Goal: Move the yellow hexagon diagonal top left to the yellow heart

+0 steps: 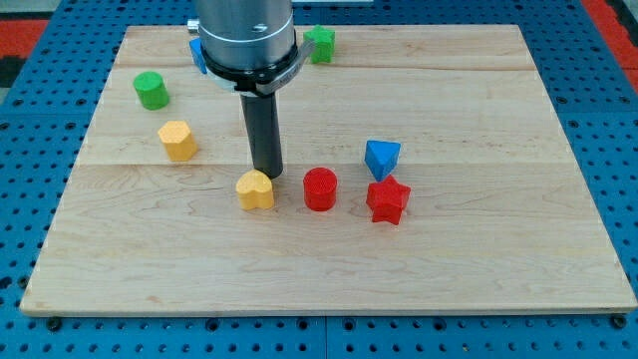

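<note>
The yellow hexagon (pixel 177 140) lies on the wooden board (pixel 478 249) at the view's left. The yellow heart (pixel 255 189) lies near the board's middle, down and to the right of the hexagon. My tip (pixel 267 176) stands just above and right of the heart, touching or almost touching its upper edge. The hexagon is well to the left of my tip.
A red cylinder (pixel 320 188) sits right of the heart, then a red star (pixel 388 200) and a blue triangle (pixel 382 158). A green cylinder (pixel 152 90) is at upper left. A green block (pixel 320 44) and a partly hidden blue block (pixel 197 52) lie by the top edge.
</note>
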